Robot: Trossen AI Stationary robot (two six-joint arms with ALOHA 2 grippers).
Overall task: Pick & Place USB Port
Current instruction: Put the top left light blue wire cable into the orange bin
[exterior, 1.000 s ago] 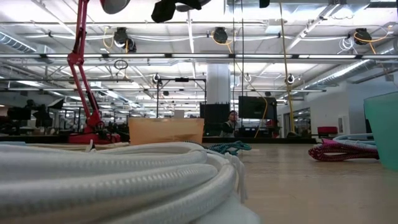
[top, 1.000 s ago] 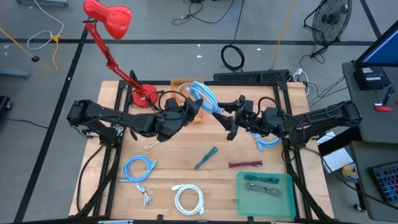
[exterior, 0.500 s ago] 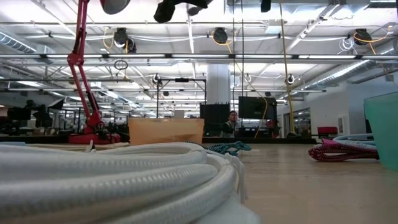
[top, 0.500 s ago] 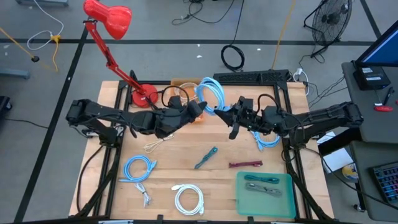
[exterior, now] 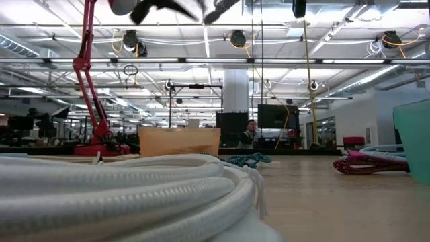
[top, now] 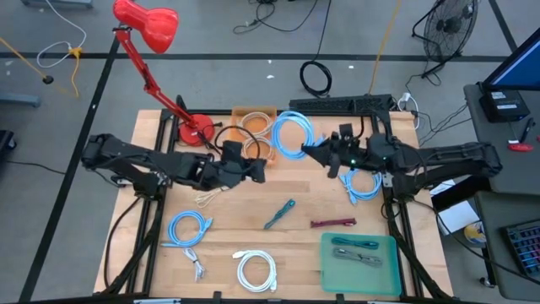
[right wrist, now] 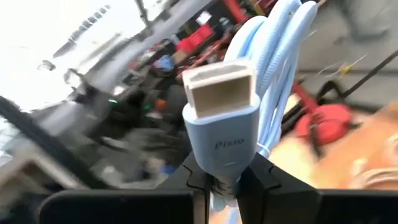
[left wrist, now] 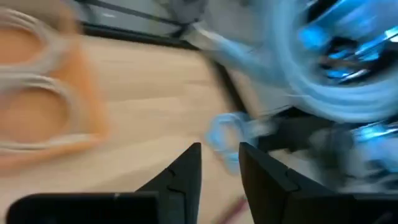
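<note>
A light blue coiled USB cable [top: 291, 135] hangs above the table's far middle, beside the orange box [top: 253, 111]. My right gripper [top: 315, 153] is shut on its plug [right wrist: 222, 118], whose metal end sticks out past the fingertips. My left gripper [top: 256, 169] stands a little to the coil's left, over the box's near edge. It is open [left wrist: 219, 163] with nothing between its fingers. Both grippers are high above the table; the low view catches only a blurred piece of them at its top. My right gripper pinches the base of the light blue plug housing [right wrist: 221, 167] between its two fingers, where the cord leaves it. The fingers reach in about level from the table's right. The plug points on past the fingertips, and the coil [right wrist: 273, 43] is lifted clear of the table.
The orange box holds white cable coils [top: 256, 125]. On the table lie a blue coil [top: 187, 228], a white coil [top: 256, 270], a teal cable [top: 278, 214], a maroon cable [top: 333, 223] and another blue cable [top: 363, 186]. A green tray [top: 371, 275] stands near right, a red lamp [top: 196, 129] far left.
My right gripper has shut on the blue cable's plug and carried the coil slightly toward the table's right. My left gripper has let go of the coil, opened, and drawn back toward the table's left and near side.
</note>
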